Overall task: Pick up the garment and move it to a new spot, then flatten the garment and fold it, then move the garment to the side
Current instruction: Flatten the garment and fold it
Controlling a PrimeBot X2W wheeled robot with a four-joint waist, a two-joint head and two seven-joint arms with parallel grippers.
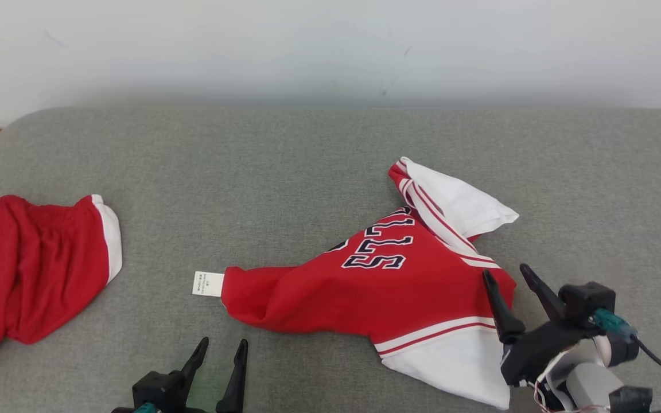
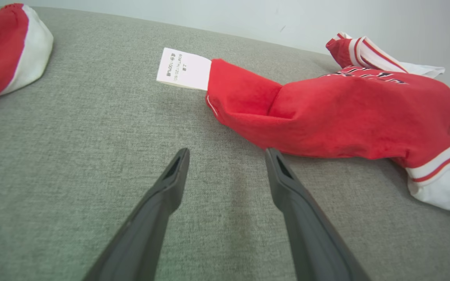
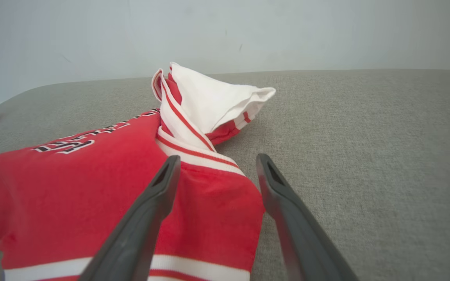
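**Approaching the garment, nothing gripped yet**

You have the garment (image 1: 399,298) lying bunched on the grey surface (image 1: 284,172), right of centre. One white-trimmed sleeve is folded up at the far end and its label (image 1: 208,284) sticks out to the left. A pair of red shorts (image 1: 32,269) lies well apart at the left edge.

Both sets of jaws stand released and empty. The left jaws hover near the label end, short of the cloth and not touching it. The right jaws sit over the garment's right edge. In the right wrist view their fingers straddle the red cloth just below the striped band, but I cannot tell whether they touch it.

My judgement is that you are at the first step, the pick-up. The cloth is neither flat nor folded.

The next move calls for:
- The right jaws to drop onto that edge and close on a single layer.
- The left jaws to advance to the label corner.
- A matched lift by both, so the bunched body opens rather than twists.
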